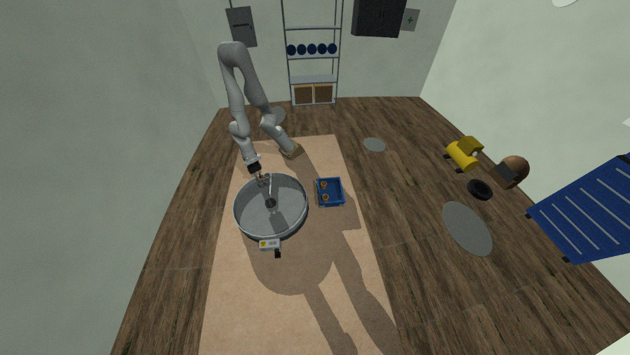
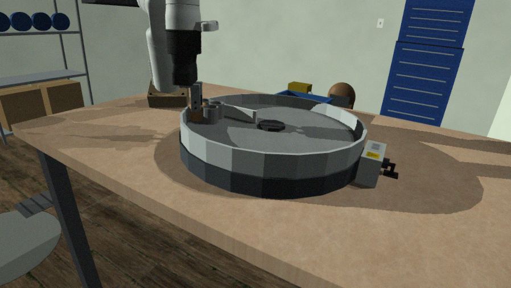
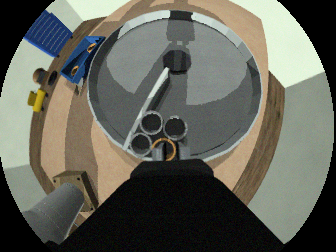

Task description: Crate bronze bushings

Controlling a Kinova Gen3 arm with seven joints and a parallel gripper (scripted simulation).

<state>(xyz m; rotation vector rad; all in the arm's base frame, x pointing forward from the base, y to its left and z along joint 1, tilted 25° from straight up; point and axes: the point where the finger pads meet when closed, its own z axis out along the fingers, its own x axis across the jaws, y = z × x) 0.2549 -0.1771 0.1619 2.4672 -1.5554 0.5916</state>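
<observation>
The grey turning table [image 1: 251,216] [image 2: 247,163] [image 3: 220,125] holds one bronze bushing [image 2: 196,115] [image 3: 174,146] near its rim, upright. Three steel bushings stand close beside it: one [image 3: 151,122], a second [image 3: 175,128] and a third [image 3: 140,144]. My gripper [image 1: 260,178] [image 2: 196,108] [image 3: 171,148] points down at the bronze bushing, fingers part-open, one fingertip overlapping it in the exterior view. The fingers look open; the wrist partly hides the bushing. The blue crate [image 1: 337,193] [image 3: 75,59] holds two bronze bushings, one [image 1: 323,184] [image 3: 91,48] and another [image 1: 325,197] [image 3: 74,70].
A pale guide bar [image 1: 270,187] [image 2: 240,113] [image 3: 146,111] runs from the hub toward the rim, right beside the steel bushings. The raised rim curves close behind the bronze bushing. A grey control box [image 1: 269,244] [image 2: 371,164] stands on the far side from the arm.
</observation>
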